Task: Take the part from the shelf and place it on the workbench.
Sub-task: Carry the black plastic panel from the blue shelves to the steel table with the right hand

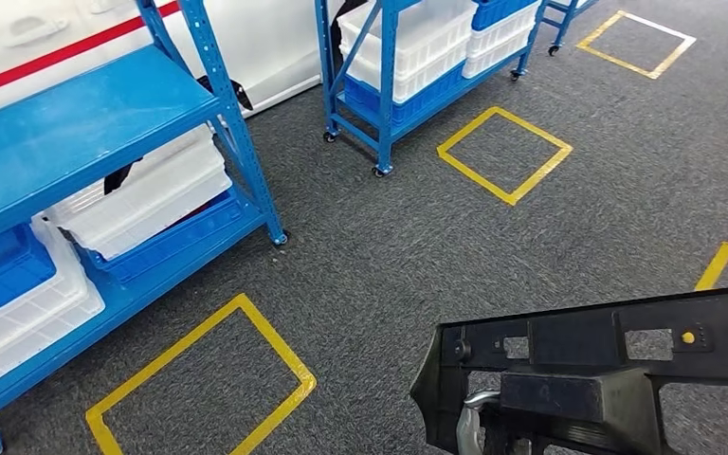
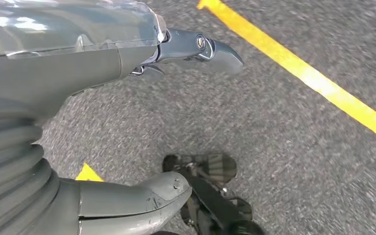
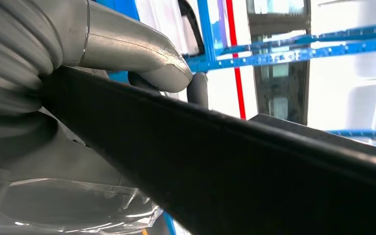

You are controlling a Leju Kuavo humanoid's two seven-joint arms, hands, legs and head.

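**Part in the right hand, workbench not yet in sight**

At the far left of the head view stands a blue shelf rack (image 1: pixel 85 123) with white bins (image 1: pixel 142 194) and a blue bin (image 1: pixel 0 270) stacked on its lower level. On the grey carpet floor (image 1: pixel 389 256) in front of it lies a yellow taped square (image 1: pixel 204 379). Further back, a second blue rack on castors (image 1: pixel 389 85) carries more white and blue bins, with another yellow square (image 1: pixel 504 154) just beside it.

The left hand (image 2: pixel 127 122) hangs over the carpet near a yellow tape line (image 2: pixel 303 73); its thumb and fingers stand apart and nothing lies between them.

At the lower right of the head view is the task's thing: a long black plastic part (image 1: pixel 607 360) with rectangular cut-outs, held clear of the shelf and above the floor, roughly level but slightly tilted. The right hand (image 3: pixel 78 63) grips it, the thumb (image 3: pixel 147 54) pressed over the part's upper edge and darker fingers curled behind it; the black part (image 3: pixel 254 181) runs right across the right wrist view.

Judging from this, the pick is done and the carry is under way; no workbench is visible. The risks I see: the part is long and held near one end, so it could twist or slip in the grip while walking, and its free end could clip a rack post on a turn.
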